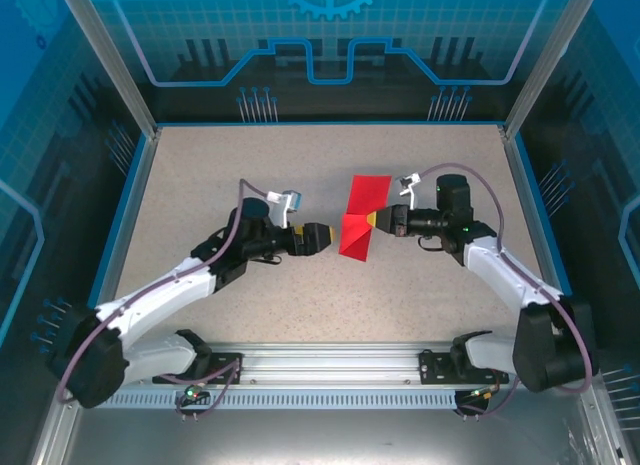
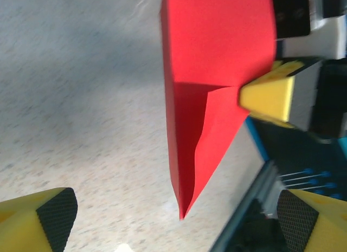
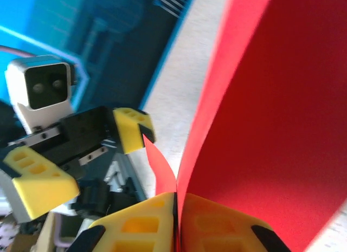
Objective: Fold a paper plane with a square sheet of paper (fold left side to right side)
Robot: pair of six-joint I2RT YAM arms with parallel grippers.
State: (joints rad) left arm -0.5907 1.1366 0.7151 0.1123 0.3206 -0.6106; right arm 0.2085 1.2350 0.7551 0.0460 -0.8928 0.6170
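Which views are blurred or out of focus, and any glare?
Top external: sharp, evenly lit, blue reflections on the enclosure panels, the red paper crisp. Left wrist: mild smear, far right background soft. Right wrist: paper close to the lens, out of focus; right gripper soft too.

Bright, even from above, faint shadows on the bench. Blurred in both wrist views, worst across the red paper toward 3 o'clock.
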